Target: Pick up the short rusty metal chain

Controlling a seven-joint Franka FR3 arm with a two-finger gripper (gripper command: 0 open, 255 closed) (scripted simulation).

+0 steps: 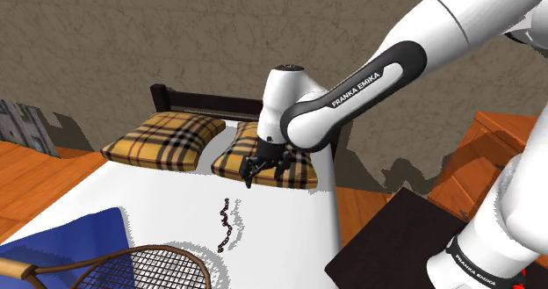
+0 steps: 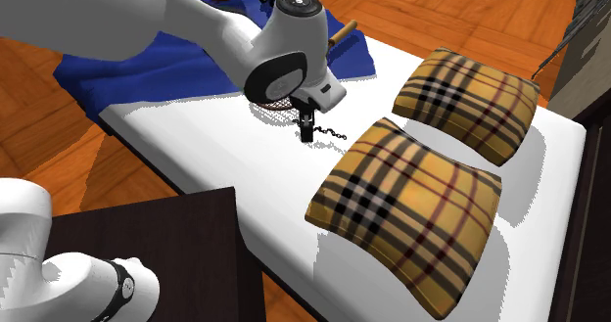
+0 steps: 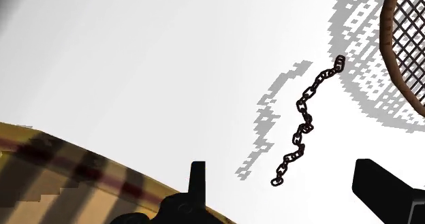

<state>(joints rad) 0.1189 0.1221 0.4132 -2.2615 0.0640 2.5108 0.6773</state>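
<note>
A short dark, rusty-brown chain (image 1: pixel 226 225) lies in a wavy line on the white bed sheet (image 1: pixel 176 199); the chain (image 3: pixel 305 120) runs from near the fingers toward a racket's rim. My black gripper (image 1: pixel 263 169) hangs above the bed in front of a plaid pillow, some way above and behind the chain. Its fingers (image 3: pixel 197 182) stand apart with nothing between them, so it is open. From the second exterior view the gripper (image 2: pixel 308 129) hovers by the chain (image 2: pixel 331 133).
Two yellow plaid pillows (image 1: pixel 163 140) (image 1: pixel 268 160) lie at the bed's head. A racket (image 1: pixel 149 270) and a blue cloth (image 1: pixel 70 234) sit at the bed's near end. A dark nightstand (image 1: pixel 395 243) stands beside the bed.
</note>
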